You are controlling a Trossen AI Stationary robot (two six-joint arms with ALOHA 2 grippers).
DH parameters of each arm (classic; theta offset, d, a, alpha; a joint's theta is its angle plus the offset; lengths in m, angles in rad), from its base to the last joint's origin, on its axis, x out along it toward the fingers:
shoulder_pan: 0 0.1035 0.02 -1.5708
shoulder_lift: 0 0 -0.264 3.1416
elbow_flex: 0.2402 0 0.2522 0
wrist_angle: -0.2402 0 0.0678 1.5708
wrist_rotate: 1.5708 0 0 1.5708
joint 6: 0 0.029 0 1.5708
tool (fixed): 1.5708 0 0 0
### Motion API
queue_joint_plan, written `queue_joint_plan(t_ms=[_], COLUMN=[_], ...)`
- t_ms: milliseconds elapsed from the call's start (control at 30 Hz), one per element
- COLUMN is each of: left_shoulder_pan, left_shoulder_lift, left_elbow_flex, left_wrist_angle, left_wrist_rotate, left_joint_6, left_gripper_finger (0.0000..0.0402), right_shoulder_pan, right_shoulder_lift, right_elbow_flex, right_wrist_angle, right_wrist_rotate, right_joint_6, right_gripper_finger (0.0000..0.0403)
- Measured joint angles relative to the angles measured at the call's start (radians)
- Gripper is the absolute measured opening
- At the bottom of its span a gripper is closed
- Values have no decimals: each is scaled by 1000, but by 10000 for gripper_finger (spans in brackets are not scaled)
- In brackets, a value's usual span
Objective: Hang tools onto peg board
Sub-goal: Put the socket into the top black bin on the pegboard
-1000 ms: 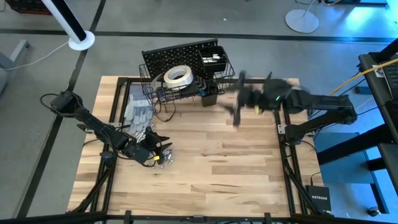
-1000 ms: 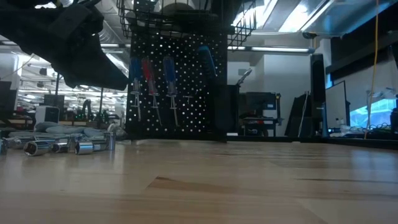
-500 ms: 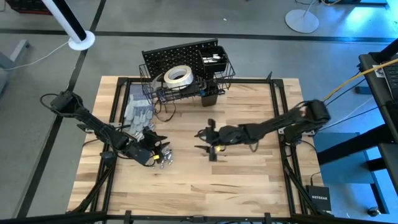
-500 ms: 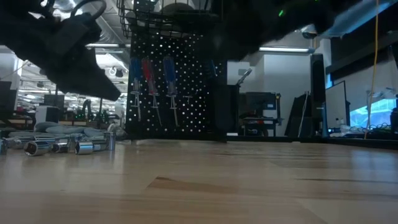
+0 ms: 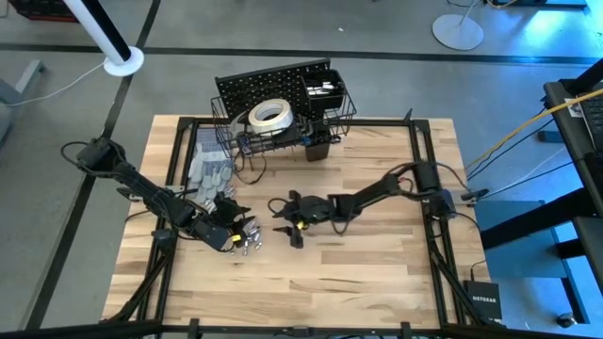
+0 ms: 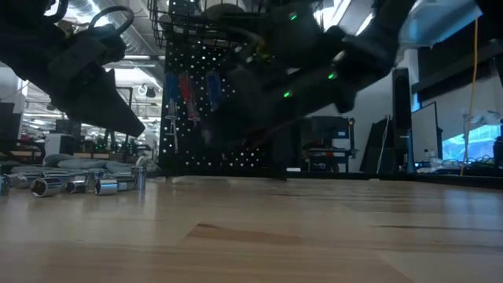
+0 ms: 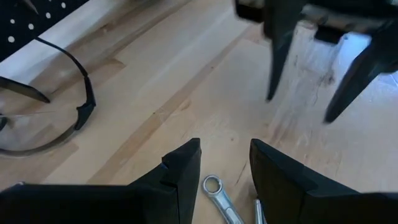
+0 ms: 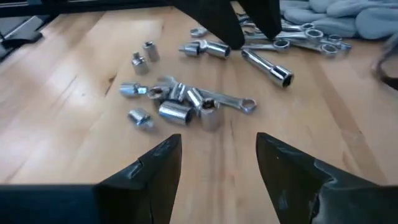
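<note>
Tools (image 8: pixel 186 102), loose sockets and wrenches, lie heaped on the table (image 5: pixel 377 264) beside the gloves (image 5: pixel 209 171), well short of the peg board (image 5: pixel 273 85). Left gripper (image 5: pixel 247 232) hovers over them, fingers parted and empty; right gripper (image 5: pixel 287 221) faces the heap, also spread, seemingly positioned for picking.

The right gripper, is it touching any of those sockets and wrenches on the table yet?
Apart. In the right wrist view, the right gripper has its open fingers short of the pile of sockets and wrenches, with bare wood between them.
</note>
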Motion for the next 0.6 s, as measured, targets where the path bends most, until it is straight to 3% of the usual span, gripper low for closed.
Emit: queue_joint_plan(t_ms=[600], left_shoulder_pan=[0], left_shoulder_lift=[0], left_elbow_flex=[0], left_wrist_angle=[-75], left_wrist_rotate=[61], left_joint_6=[-40], left_gripper_finger=[131], right_shoulder_pan=[-21], right_shoulder_lift=[247], right_elbow_flex=[251], right_wrist_angle=[1], right_wrist_rotate=[-26], right_joint_6=[-54], right_gripper_finger=[212])
